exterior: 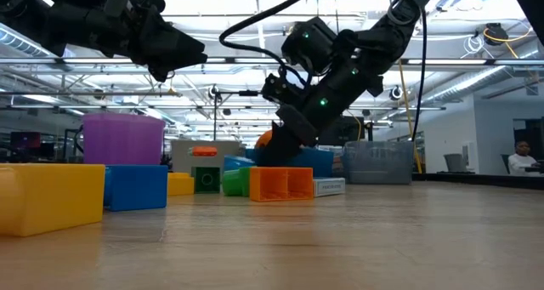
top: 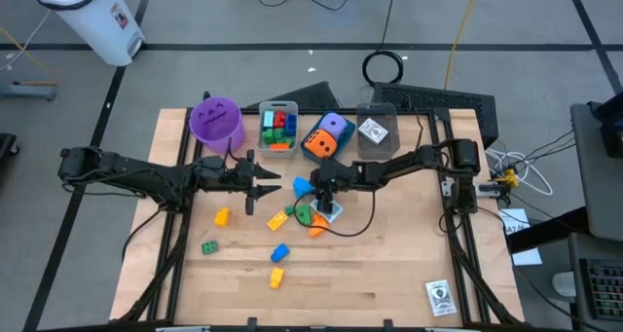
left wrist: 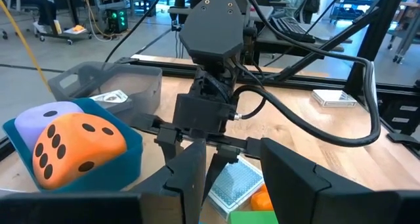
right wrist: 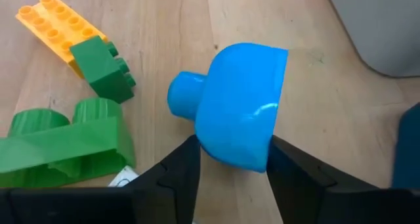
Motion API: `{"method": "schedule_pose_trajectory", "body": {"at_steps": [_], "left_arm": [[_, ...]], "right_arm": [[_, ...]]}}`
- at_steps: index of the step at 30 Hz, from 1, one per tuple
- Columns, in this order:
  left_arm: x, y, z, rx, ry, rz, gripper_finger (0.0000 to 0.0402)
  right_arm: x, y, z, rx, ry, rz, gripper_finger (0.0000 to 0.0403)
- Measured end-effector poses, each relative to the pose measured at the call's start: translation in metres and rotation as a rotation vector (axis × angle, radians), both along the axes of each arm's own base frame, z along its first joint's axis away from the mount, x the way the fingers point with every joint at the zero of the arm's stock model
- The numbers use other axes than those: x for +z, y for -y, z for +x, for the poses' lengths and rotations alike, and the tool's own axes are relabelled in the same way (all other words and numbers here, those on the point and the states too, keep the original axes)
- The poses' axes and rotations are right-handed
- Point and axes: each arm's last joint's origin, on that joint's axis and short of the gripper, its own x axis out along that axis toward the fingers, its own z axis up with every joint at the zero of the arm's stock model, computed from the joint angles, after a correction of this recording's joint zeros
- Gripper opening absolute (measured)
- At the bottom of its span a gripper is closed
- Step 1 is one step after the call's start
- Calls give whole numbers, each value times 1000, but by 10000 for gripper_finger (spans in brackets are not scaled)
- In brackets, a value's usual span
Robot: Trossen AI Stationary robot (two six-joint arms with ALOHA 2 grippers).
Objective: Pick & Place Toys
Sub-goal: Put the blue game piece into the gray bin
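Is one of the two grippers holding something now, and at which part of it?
The right gripper holds nothing yet; it is closing on the rounded blue plastic piece at its wider end, one finger on each side. The left gripper holds nothing.

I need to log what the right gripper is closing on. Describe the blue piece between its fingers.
The blue piece is a glossy, rounded plastic toy with a short round stub on one side. It is whole. The right gripper is closing on its wider end with both fingers. It sits on the wooden table, near a green brick.

Bright overhead strip lighting, blurred foreground.
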Motion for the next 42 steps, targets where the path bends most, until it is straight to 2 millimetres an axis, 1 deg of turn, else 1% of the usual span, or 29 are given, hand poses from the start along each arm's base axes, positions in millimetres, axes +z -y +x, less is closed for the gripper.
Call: {"method": "schedule_pose_trajectory", "body": {"at_steps": [4, 10, 25, 31, 33, 37, 42], "left_arm": [[0, 0, 0, 14, 4, -25, 150], [2, -5, 0, 76, 22, -46, 150], [5, -8, 0, 90, 61, -61, 150], [5, -8, 0, 90, 61, -61, 150], [5, -8, 0, 90, 61, -61, 150], [8, -8, 0, 89, 87, -60, 150], [14, -8, 0, 87, 146, -67, 150]], "right_arm": [[6, 0, 1, 17, 38, -25, 147], [16, 0, 2, 44, 75, -67, 113], [11, 3, -1, 53, 28, -75, 6], [13, 3, 0, 54, 39, -80, 3], [19, 3, -2, 59, 49, -88, 2], [41, 0, -5, 82, 102, -121, 2], [78, -12, -14, 155, 190, -205, 1]]}}
